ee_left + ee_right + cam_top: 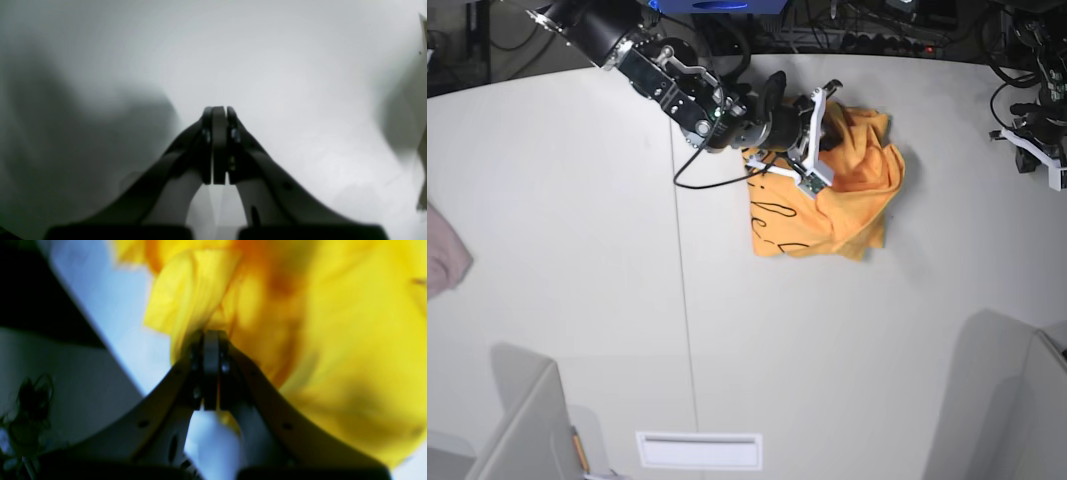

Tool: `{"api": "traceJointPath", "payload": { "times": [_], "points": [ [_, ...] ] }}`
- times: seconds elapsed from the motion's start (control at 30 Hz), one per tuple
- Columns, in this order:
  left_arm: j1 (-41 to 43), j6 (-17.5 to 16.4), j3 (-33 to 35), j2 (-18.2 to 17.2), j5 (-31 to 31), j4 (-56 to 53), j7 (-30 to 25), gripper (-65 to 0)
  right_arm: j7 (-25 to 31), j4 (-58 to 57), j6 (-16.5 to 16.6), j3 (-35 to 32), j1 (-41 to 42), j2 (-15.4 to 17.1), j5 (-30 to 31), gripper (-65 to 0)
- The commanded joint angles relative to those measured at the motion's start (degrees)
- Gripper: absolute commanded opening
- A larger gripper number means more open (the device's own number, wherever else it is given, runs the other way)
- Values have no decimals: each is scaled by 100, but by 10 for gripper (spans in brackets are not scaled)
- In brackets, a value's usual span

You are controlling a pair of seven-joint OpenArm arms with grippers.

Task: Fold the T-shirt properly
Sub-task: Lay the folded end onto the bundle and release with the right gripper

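Observation:
The orange-yellow T-shirt [852,205] lies crumpled in a heap on the white table [577,200], with black cursive lettering [777,215] showing on its left part. My right gripper [825,135] reaches in from the upper left onto the heap's top. In the right wrist view it [211,336] is shut on a fold of the T-shirt [333,340], with yellow cloth showing between the fingers. My left gripper [218,111] is shut and empty over bare white table, far off at the right edge in the base view [1037,145].
A pinkish-mauve cloth [442,260] lies at the table's left edge. Grey box-like shapes stand at the bottom left [527,430] and bottom right [1007,400]. A white slot plate [699,450] sits at the front. Cables run along the far edge [877,35].

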Motion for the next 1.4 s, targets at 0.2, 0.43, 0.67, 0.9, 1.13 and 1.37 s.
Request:
{"api": "traceJointPath", "payload": {
  "times": [0.2, 0.43, 0.67, 0.9, 1.13, 1.37],
  "points": [
    [-21, -14, -61, -141, -21, -44, -118, -650, 18, 121, 12, -936, 492, -68, 16, -650],
    [-56, -14, -202, -299, -21, -176, -127, -650, -553, 182, 12, -2940, 1591, -306, 25, -650],
    [-47, -32, -773, -325, -21, -176, -100, -650, -553, 806, 12, -1217, 1178, 2, 25, -650],
    [-12, -32, -1222, -290, -21, -176, -91, -650, -553, 279, 12, 14, 1055, -51, 25, -650],
    [-12, -32, -1239, -290, -21, -167, -91, -650, -492, -794, 12, 23, 1301, -552, 25, -650],
    [155, -32, -1239, -290, -21, -141, -118, -650, -175, -1145, 12, 14, 1415, -631, 25, -650]
  ]
}}
